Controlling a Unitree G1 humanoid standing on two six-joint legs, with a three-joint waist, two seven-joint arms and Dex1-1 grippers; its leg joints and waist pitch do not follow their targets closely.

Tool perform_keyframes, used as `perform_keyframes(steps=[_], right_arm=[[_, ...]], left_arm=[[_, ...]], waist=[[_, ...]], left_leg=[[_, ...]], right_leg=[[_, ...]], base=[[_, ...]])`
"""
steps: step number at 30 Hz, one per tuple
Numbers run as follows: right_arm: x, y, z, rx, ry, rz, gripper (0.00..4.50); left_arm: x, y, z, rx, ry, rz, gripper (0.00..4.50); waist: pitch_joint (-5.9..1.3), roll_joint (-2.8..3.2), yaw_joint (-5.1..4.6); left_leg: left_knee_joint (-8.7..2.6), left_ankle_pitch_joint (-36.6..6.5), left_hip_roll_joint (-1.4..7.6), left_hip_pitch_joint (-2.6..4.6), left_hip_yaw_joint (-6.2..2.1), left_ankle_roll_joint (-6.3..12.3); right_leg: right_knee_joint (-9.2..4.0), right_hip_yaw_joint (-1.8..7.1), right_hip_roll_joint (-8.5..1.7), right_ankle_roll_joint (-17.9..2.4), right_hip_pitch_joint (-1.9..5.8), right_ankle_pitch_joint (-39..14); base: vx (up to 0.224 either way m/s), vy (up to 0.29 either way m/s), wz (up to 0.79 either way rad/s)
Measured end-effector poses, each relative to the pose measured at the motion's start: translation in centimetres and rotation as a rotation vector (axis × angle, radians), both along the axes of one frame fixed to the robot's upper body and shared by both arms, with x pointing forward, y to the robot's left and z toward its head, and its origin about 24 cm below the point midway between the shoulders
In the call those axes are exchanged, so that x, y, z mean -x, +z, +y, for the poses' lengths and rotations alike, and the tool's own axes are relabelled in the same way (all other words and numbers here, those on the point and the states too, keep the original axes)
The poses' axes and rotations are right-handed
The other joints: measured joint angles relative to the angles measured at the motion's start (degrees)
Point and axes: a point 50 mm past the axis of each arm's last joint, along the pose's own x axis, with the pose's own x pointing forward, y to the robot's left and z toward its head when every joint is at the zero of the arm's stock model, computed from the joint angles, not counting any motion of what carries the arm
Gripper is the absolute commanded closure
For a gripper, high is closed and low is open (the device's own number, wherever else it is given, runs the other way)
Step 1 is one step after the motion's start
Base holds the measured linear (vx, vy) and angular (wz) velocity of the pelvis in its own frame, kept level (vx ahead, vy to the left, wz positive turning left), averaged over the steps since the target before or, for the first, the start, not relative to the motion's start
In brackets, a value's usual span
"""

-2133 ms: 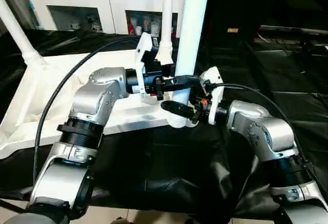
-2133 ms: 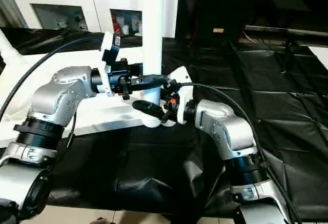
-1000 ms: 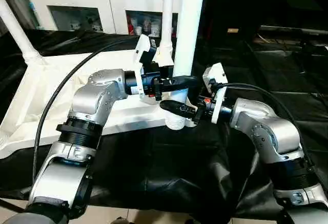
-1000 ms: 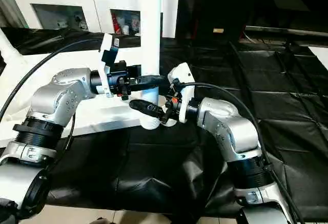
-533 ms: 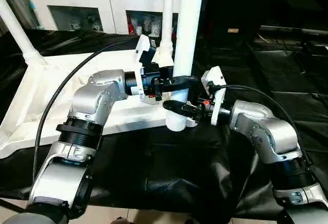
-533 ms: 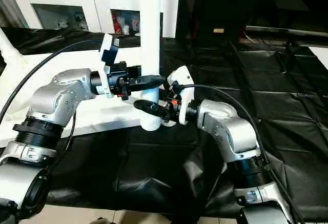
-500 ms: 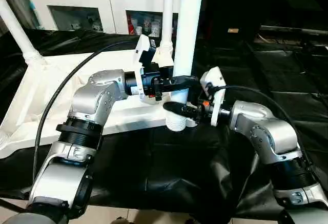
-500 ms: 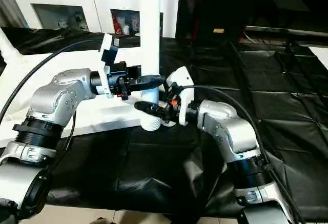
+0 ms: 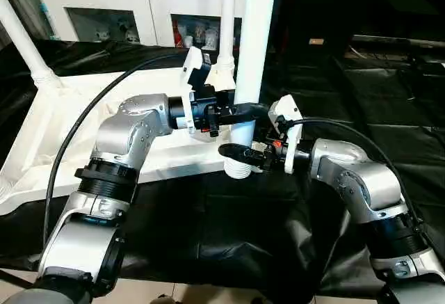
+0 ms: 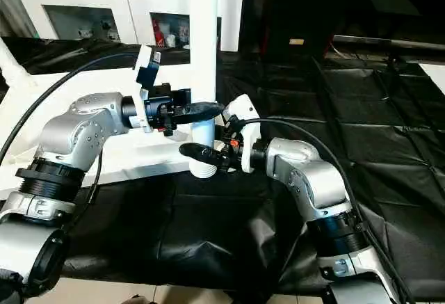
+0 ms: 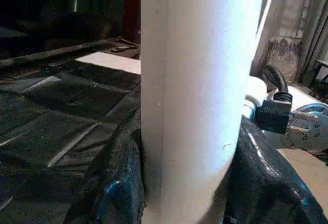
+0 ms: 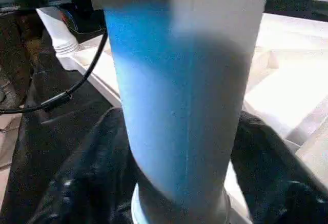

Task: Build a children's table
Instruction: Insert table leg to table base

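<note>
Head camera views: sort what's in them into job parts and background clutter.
Job: white tabletop, lying underside up; near leg, gripped by left gripper, right gripper closing on it; two more standing legs.

Clutter: white cabinet; black drape.

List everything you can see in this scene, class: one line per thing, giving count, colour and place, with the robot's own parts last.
Tabletop: one, white, upside down on the black cloth, at the left.
Legs: three, white, upright, two in the tabletop's corner sockets; near leg between the pincers, far leg behind it, left leg at the far left corner.
Cloth: one, black, draped over the work table.
Cabinet: one, white, glass doors with small items inside, at the back.
Cables: black, running along each arm.
Arms: two, silver; left arm, right arm.
Left pincer: black, shut on the near leg.
Right pincer: black, around the near leg lower down, by its socket.
</note>
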Motion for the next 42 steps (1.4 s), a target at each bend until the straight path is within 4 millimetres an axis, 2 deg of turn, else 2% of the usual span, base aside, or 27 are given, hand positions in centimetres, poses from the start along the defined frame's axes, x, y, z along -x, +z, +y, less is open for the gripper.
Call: perform_keyframes(steps=[3,6,11,13,17,19,24,27,30,31,33,35,38,42], right_arm=[[0.0,-0.1,0.0,0.000,0.000,0.004,2.09],[0.0,-0.1,0.0,-0.003,0.006,0.005,2.46],[0.0,-0.1,0.1,-0.002,0.010,0.004,2.58],[0.0,-0.1,0.1,-0.003,0.011,0.005,2.59],[-0.1,-0.1,0.2,-0.019,-0.007,0.002,2.60],[-0.4,-0.2,0.1,-0.049,-0.049,0.003,2.62],[-1.3,0.4,-0.3,-0.097,-0.128,-0.023,2.63],[-1.7,0.6,-0.4,-0.120,-0.177,-0.039,2.63],[-2.4,0.7,-1.0,-0.108,-0.264,-0.059,2.63],[-2.7,0.7,-1.3,-0.098,-0.293,-0.069,2.63],[-3.2,0.4,-2.6,-0.056,-0.367,-0.083,2.63],[-3.4,0.0,-4.0,-0.019,-0.410,-0.079,2.63],[-3.2,-0.6,-4.3,0.004,-0.401,-0.067,2.63],[-3.0,-1.0,-4.1,0.012,-0.369,-0.055,2.63]], left_arm=[[0.0,0.0,0.0,-0.001,-0.002,0.000,2.62],[0.0,0.0,0.0,-0.001,-0.002,0.000,2.62],[0.0,0.0,0.0,-0.003,0.000,0.001,2.62],[0.0,0.0,-0.1,-0.004,-0.002,0.005,2.06],[0.0,0.2,0.1,0.012,0.011,0.001,1.72],[-0.2,0.6,-0.1,0.091,0.050,-0.011,1.52],[-0.4,1.9,0.2,0.357,0.087,0.034,1.50],[-0.6,2.6,1.4,0.497,0.106,0.068,1.50],[-0.8,3.1,2.6,0.535,0.140,0.067,1.50],[-0.9,3.0,3.0,0.493,0.158,0.048,1.50],[-1.1,2.1,4.2,0.160,0.238,-0.106,1.50],[-0.8,-0.5,5.1,-0.140,0.245,-0.174,1.50],[-0.2,-4.7,5.1,-0.330,0.207,-0.124,1.50],[0.4,-7.0,4.3,-0.448,0.152,-0.134,1.50]], waist=[[0.00,0.00,0.00],[0.00,0.00,0.00],[0.00,0.00,0.01],[0.00,0.00,0.00],[0.00,-0.01,0.00],[-0.01,-0.04,0.02],[-0.04,-0.11,0.11],[-0.04,-0.11,-0.14],[-0.04,-0.11,-0.11],[-0.03,-0.19,-0.13],[-0.07,-0.34,-0.17],[-0.11,-0.40,-0.19],[0.01,-0.61,-0.08],[0.12,-0.82,-0.11]], left_leg=[[0.00,0.0,0.00,0.00,0.00,0.00],[0.00,0.0,0.00,0.00,0.00,0.00],[0.00,0.0,0.00,0.00,0.00,0.00],[0.00,0.0,0.00,-0.01,0.00,0.00],[0.00,0.0,0.00,-0.01,0.00,0.01],[0.04,0.0,0.00,-0.04,0.00,0.01],[0.06,0.0,-0.01,-0.05,0.00,0.02],[0.06,0.0,-0.01,-0.04,0.00,0.02],[0.06,0.0,-0.01,-0.01,0.00,0.05],[0.06,0.0,-0.01,-0.01,0.01,0.05],[0.03,0.0,0.00,0.01,-0.02,0.05],[-0.01,0.0,-0.02,0.00,0.01,0.05],[-0.01,0.0,-0.02,-0.09,0.00,0.04],[0.00,0.0,-0.01,-0.11,0.01,0.05]], right_leg=[[0.00,0.00,0.00,0.0,0.00,0.0],[0.00,0.00,0.00,0.0,0.00,0.0],[0.00,0.00,0.00,0.0,0.00,0.0],[0.00,0.00,0.00,0.0,0.00,0.0],[0.00,0.00,0.00,0.0,0.00,0.0],[0.01,0.00,-0.01,0.0,-0.01,0.0],[0.02,0.00,-0.02,0.0,-0.01,0.0],[0.06,0.00,-0.01,0.0,-0.02,0.0],[0.06,-0.01,0.00,0.0,-0.02,0.0],[0.06,0.01,-0.01,0.0,-0.02,0.0],[0.02,0.00,0.00,0.0,0.02,0.0],[-0.04,0.05,-0.03,0.2,0.02,0.0],[-0.03,0.04,-0.03,0.2,-0.05,0.0],[0.00,0.04,-0.03,0.2,-0.09,0.0]], base=[[0.000,0.000,0.00],[0.000,0.000,0.00],[0.000,0.000,0.00],[0.000,0.000,0.00],[0.000,0.000,0.00],[0.000,0.000,0.00],[0.000,0.000,0.00],[0.000,0.000,0.00],[0.000,0.000,0.00],[0.000,0.000,0.00],[0.000,0.000,0.00],[0.000,0.000,0.00],[0.000,0.000,0.00],[0.000,0.000,0.00]])
